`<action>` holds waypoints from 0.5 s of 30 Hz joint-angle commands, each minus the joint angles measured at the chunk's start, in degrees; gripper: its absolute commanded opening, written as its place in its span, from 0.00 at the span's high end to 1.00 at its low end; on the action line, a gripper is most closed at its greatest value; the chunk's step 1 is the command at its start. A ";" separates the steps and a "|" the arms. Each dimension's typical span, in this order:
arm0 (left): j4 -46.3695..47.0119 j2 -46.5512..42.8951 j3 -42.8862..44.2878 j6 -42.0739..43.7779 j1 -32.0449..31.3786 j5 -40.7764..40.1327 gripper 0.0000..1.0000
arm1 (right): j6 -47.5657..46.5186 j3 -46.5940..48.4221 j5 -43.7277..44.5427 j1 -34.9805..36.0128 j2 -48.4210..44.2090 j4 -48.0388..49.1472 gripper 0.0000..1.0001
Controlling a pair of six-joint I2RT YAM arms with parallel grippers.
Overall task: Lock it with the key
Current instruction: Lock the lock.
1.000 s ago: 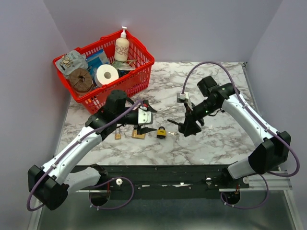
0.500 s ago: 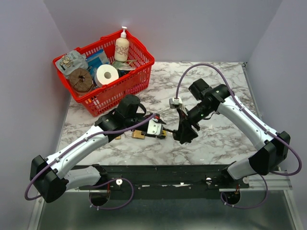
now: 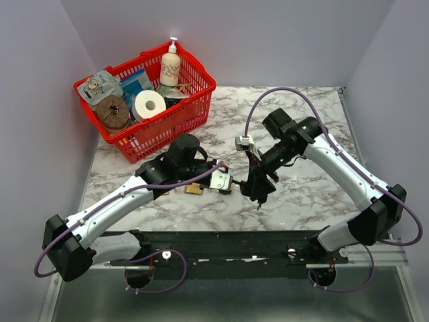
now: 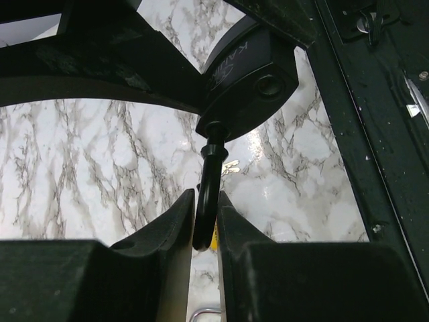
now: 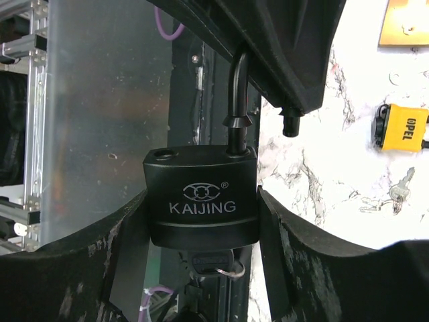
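A black KAIJING padlock [image 5: 202,201] hangs above the table's near edge, its body clamped between my right gripper's [image 5: 201,225] fingers. A black-headed key [image 5: 213,261] sits in its underside. The shackle [image 5: 236,100] is open: one leg stands in the body, and the other hole [image 5: 163,155] is empty. My left gripper [image 4: 206,221] is shut on the shackle's [image 4: 206,208] bend, with the padlock body [image 4: 244,80] just beyond it. In the top view the left gripper [image 3: 231,184] and right gripper [image 3: 258,188] meet at the middle front of the table.
A yellow padlock [image 5: 401,127] with a small key [image 5: 399,191] lies on the marble beside a brass lock [image 3: 194,190]. A red basket [image 3: 194,100] with a bottle, paper roll and packets stands at the back left. The black base rail [image 3: 234,245] runs below the grippers.
My left gripper swung right from the locks on the table to the right gripper and closed on the shackle. My right gripper shifted slightly left and nearer with the padlock.
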 commanded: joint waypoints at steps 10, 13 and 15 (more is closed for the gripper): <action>2.34 -1.93 1.09 -8.31 1.44 1.95 1.00 | 5.64 1.30 -3.36 0.59 -3.03 -0.47 0.08; 3.56 -2.89 1.71 -15.17 3.80 5.56 1.00 | 9.07 -1.86 0.06 0.33 -7.42 5.41 0.00; 5.15 -4.21 1.88 -18.16 4.34 7.32 1.00 | 9.96 -3.54 2.53 -0.11 -10.23 9.37 0.00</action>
